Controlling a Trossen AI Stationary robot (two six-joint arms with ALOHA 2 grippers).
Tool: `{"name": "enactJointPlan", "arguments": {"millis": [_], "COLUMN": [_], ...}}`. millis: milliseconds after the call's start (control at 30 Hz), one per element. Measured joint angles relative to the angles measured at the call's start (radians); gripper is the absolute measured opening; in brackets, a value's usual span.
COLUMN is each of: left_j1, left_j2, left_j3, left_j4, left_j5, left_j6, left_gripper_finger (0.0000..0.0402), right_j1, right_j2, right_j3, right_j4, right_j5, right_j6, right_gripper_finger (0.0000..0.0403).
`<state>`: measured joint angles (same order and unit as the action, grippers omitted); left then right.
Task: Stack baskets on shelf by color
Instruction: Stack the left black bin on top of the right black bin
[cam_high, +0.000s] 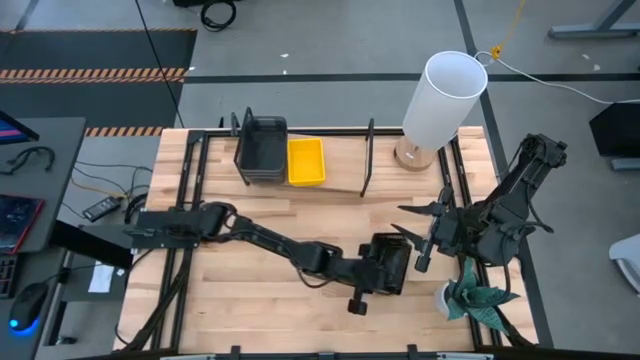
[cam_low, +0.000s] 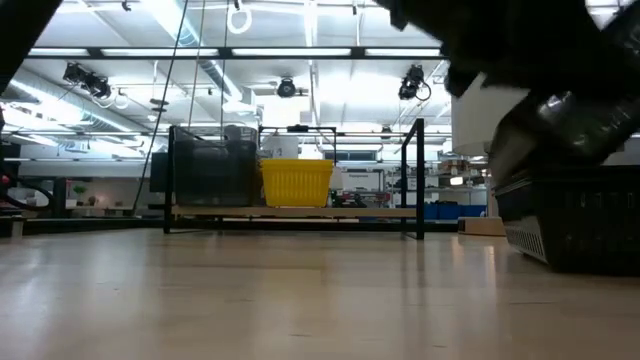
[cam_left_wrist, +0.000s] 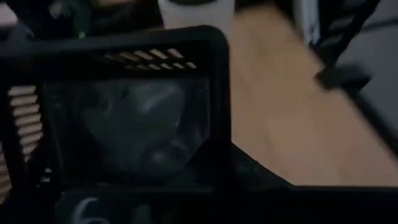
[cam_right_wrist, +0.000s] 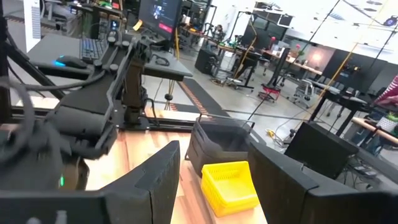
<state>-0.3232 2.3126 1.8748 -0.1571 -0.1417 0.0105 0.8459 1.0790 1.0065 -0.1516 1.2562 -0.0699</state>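
High view showed you the left gripper (cam_high: 385, 268) low at the front middle of the table (cam_high: 250, 290), over a black basket (cam_high: 392, 262) with slotted plastic walls. From the left wrist view that basket (cam_left_wrist: 124, 112) filled the left and middle of the frame, its smooth floor glossy, and the gripper seemed clamped on its rim, though you could not see the fingers clearly. On the shelf (cam_high: 340, 188), a pale wooden plank in a black wire frame, a smoky grey stack (cam_high: 261, 148) sat touching a bright yellow basket (cam_high: 306, 161). The right gripper (cam_high: 418, 232) hovered beside the black basket, fingers half open.
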Motion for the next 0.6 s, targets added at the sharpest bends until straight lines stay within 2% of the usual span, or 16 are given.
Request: {"name": "enactJointPlan", "arguments": {"millis": [267,367,467,600], "left_j1": [0.002,0.001,0.002,0.002], "left_j2": [0.044,0.044,0.044,0.044], "left_j3": [0.137,0.172,0.197,0.218], "left_j4": [-0.391,-0.488,-0.522,-0.517], "left_j5": [-0.022,-0.022,-0.023,-0.019], "left_j6": [0.028,0.028,0.020,0.032], "left_gripper_finger": [0.0007,0.0011,0.0030,0.0081], "right_j1": [0.000,-0.001,-0.001,-0.001], "right_j2": [0.000,0.000,0.000,0.000], "right_j3": [-0.001,-0.001,-0.001,-0.001], "right_j4": [-0.006,-0.002,-0.002,-0.003], "right_j5": [-0.018,-0.019,-0.019,-0.019], "right_j6": [0.019,0.020,0.025,0.025], "right_gripper_finger": [0.0195,0.0195,0.0195,0.0195]}}
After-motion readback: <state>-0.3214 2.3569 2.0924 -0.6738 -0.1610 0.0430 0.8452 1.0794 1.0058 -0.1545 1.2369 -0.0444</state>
